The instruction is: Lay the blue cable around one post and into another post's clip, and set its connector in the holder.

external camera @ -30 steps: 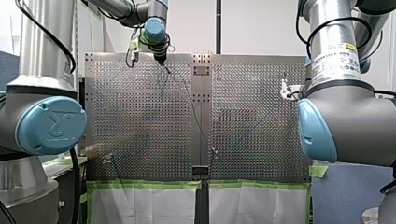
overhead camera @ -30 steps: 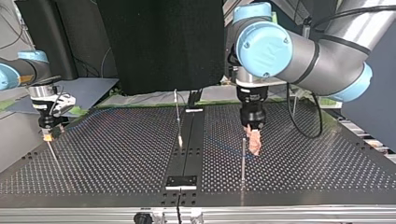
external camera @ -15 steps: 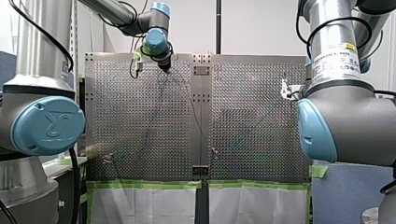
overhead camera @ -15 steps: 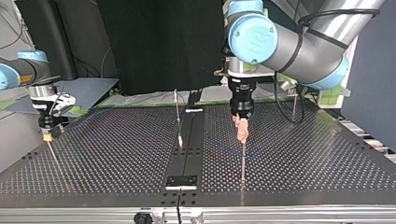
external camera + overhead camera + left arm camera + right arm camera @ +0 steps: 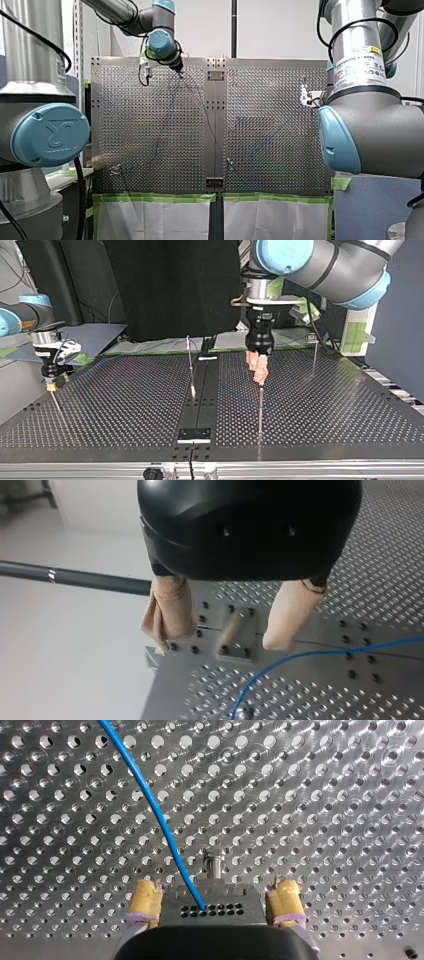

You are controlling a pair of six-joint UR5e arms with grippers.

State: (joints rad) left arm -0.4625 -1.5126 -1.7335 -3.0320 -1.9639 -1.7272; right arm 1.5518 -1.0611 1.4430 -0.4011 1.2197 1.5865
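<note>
The left gripper [image 5: 216,645] hangs with beige-padded fingers [image 5: 167,610] spread and empty above the thin blue cable [image 5: 300,656] on the perforated metal counter [image 5: 390,580]. Whether the right gripper [image 5: 215,890] grips, I cannot tell. Descending off-line could snag the cable.

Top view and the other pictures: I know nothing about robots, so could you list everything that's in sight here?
table: one, silver and perforated, with a black strip down its middle.
blue cable: one, blue, lying across the table, with one end at the right arm.
posts: at least four, thin metal, upright about the table.
small plates: two, metal, one at each end of the middle strip.
green tape: green, along the table's near edge in the front view.
white sheet: white, below the tape.
black screen: one, behind the table in the top view.
left arm: one, grey with blue joints, at the top view's right. Its beige-padded jaws are apart and empty.
right arm: one, same colours, at the top view's left.
</note>
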